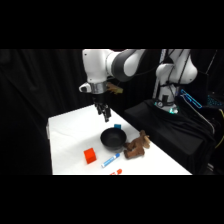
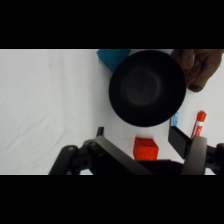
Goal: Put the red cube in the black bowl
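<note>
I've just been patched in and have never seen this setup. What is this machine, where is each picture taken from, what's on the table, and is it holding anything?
It is a white robot arm with a two-finger gripper. The side view comes from a fixed camera beside the white table. The wrist view comes from a camera on the arm, looking down past the gripper. On the table lie the black bowl, the red cube beside it, a small blue block behind the bowl, a brown plush toy and a blue and white marker. The gripper hangs open above the table, holding nothing.

Side oblique, wrist overhead; shared black bowl [image 1: 113, 139].
</note>
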